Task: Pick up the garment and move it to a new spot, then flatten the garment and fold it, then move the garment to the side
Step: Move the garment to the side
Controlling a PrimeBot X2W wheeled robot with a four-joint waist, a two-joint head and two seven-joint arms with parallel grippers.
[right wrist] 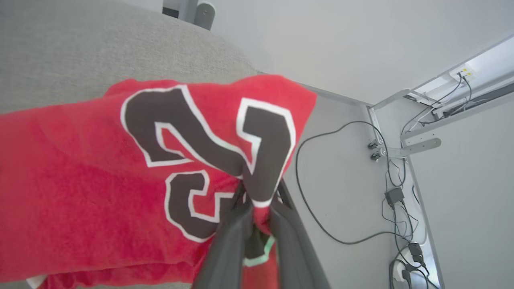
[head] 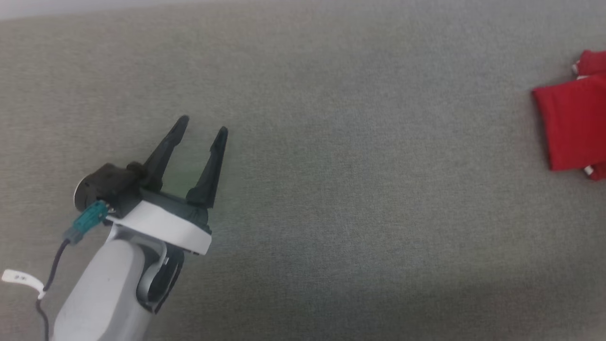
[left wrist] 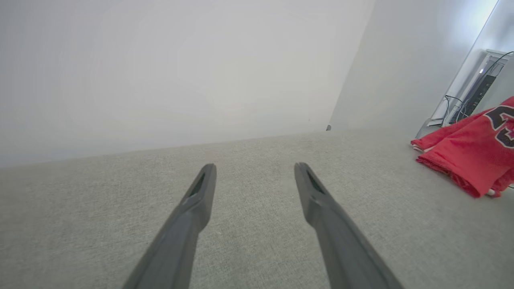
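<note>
While my head camera looks down on the wide grey woven fabric surface (head: 331, 142), my left gripper (head: 203, 124) sits at the lower left of the frame. Its two dark fingers are spread apart with nothing between them, and it is parked well apart from the work, I judge, so as not to snag the cloth. The garment (head: 573, 123), a red jersey-style T-shirt with white trim, lies as a folded bundle at the far right edge, cut off by the frame. From the left wrist, the same spread fingers point over bare grey cloth at the lower middle, and the shirt shows at the right edge with part of a black numeral on it. From the right wrist, my right gripper (right wrist: 259, 208) at the bottom centre is clenched on a pinch of red fabric just under the black, white-edged lettering. The shirt spreads across the left half, and thin black cables (right wrist: 321, 192) trail on the pale floor beyond. I judge the fold done, and this grip serves to carry the bundle aside.
</note>
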